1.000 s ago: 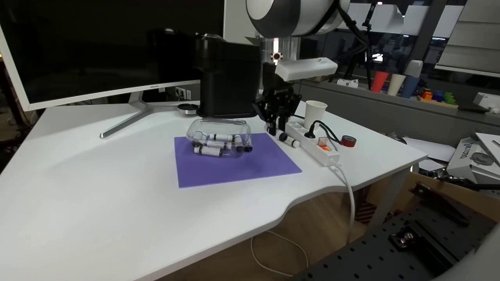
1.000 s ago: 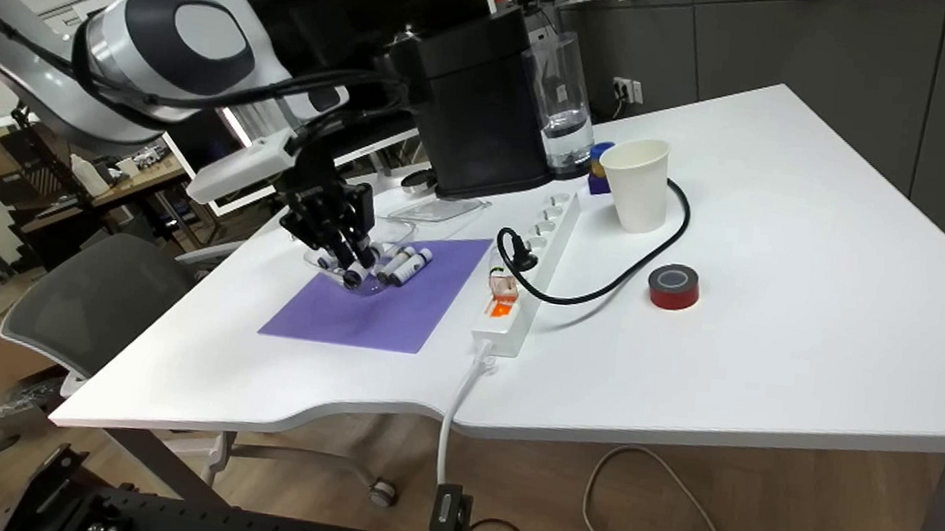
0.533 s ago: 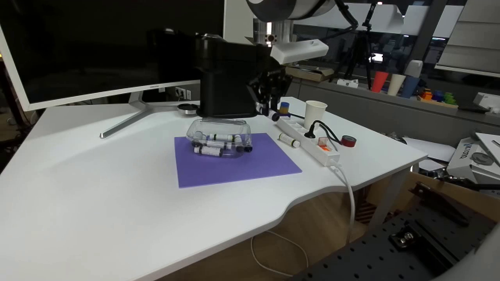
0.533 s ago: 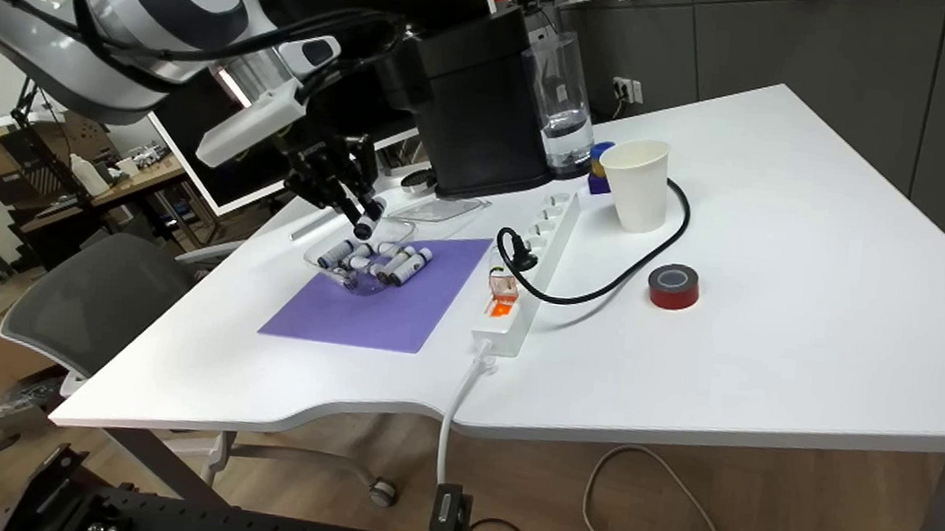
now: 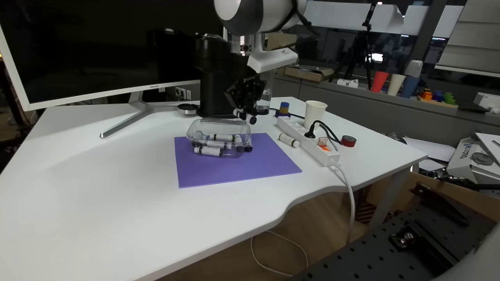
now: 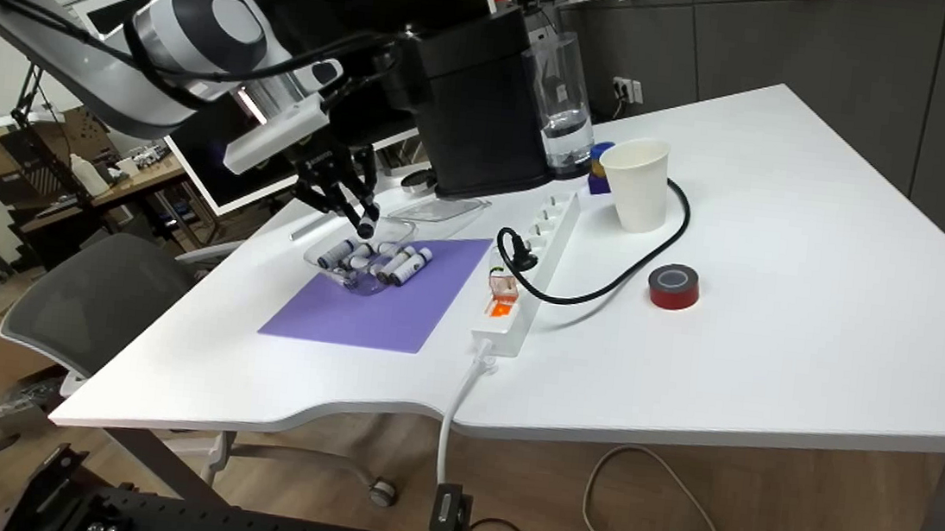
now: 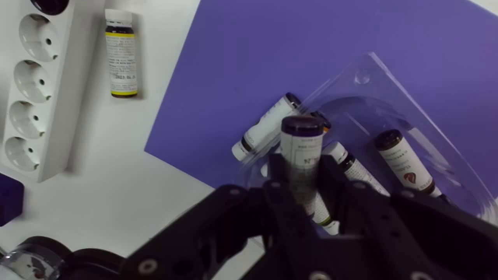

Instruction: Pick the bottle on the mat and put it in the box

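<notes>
My gripper (image 7: pixel 299 171) is shut on a white-labelled bottle (image 7: pixel 302 151) with a dark end. It holds the bottle above a clear plastic container (image 7: pixel 412 93) on the purple mat (image 7: pixel 241 50). The gripper shows in both exterior views (image 5: pixel 245 111) (image 6: pixel 357 205), with the bottle's dark end (image 5: pixel 252 120) facing front. Several similar bottles (image 7: pixel 408 165) lie in the container. Another bottle (image 7: pixel 266 126) lies on the mat against the container's outer side. The upright black box (image 5: pixel 215 88) stands behind the mat, partly hidden by the arm; it also shows here (image 6: pixel 478 119).
A bottle (image 5: pixel 289 140) lies on the table beside the white power strip (image 5: pixel 308 142). A paper cup (image 6: pixel 637 190), red tape roll (image 6: pixel 673 287), black cable (image 6: pixel 608 300) and clear water vessel (image 6: pixel 568 127) stand near the strip. The monitor (image 5: pixel 97 47) stands behind.
My gripper, holding the bottle, has moved left in an exterior view, away from the power strip. The other bottles have not moved.
</notes>
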Robot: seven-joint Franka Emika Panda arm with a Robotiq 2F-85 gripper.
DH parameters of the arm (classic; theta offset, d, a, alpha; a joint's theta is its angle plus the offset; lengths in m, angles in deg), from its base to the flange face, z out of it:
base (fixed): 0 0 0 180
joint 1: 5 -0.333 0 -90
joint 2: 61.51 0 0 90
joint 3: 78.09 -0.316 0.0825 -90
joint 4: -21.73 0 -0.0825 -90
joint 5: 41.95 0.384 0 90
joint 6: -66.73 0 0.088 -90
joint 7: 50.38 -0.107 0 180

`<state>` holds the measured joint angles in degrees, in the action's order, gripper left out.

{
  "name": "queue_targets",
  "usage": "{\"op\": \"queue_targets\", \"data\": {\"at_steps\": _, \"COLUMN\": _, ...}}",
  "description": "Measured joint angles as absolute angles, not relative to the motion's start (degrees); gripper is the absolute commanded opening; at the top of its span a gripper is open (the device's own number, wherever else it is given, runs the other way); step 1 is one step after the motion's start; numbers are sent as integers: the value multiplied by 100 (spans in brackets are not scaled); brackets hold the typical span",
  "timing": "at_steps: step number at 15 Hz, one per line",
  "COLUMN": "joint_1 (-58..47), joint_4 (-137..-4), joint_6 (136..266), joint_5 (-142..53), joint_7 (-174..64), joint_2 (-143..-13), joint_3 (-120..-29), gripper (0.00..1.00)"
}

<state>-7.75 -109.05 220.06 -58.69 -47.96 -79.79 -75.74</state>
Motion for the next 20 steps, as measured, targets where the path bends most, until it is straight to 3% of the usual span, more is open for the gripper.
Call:
{"op": "queue_targets", "data": {"at_steps": 4, "joint_1": -800, "joint_4": -10597, "joint_6": 22009, "joint_5": -5866, "joint_7": -4584, "joint_2": -8396, "joint_3": -7713, "gripper": 7}}
{"op": "queue_targets", "data": {"at_steps": 5, "joint_1": -800, "joint_4": -10535, "joint_6": 22009, "joint_5": -5865, "joint_7": -4520, "joint_2": -8471, "joint_3": -7731, "gripper": 52}}
{"op": "queue_targets", "data": {"at_steps": 7, "joint_1": -798, "joint_4": -10438, "joint_6": 22007, "joint_5": -5859, "joint_7": -4397, "joint_2": -8584, "joint_3": -7757, "gripper": 59}}
{"op": "queue_targets", "data": {"at_steps": 13, "joint_1": -820, "joint_4": -10317, "joint_6": 21973, "joint_5": -5810, "joint_7": -4223, "joint_2": -8697, "joint_3": -7778, "gripper": 98}}
{"op": "queue_targets", "data": {"at_steps": 16, "joint_1": -871, "joint_4": -10298, "joint_6": 21614, "joint_5": -5779, "joint_7": -4296, "joint_2": -8669, "joint_3": -7755, "gripper": 100}}
{"op": "queue_targets", "data": {"at_steps": 20, "joint_1": -900, "joint_4": -10315, "joint_6": 20199, "joint_5": -5509, "joint_7": -4532, "joint_2": -8322, "joint_3": -7763, "gripper": 100}}
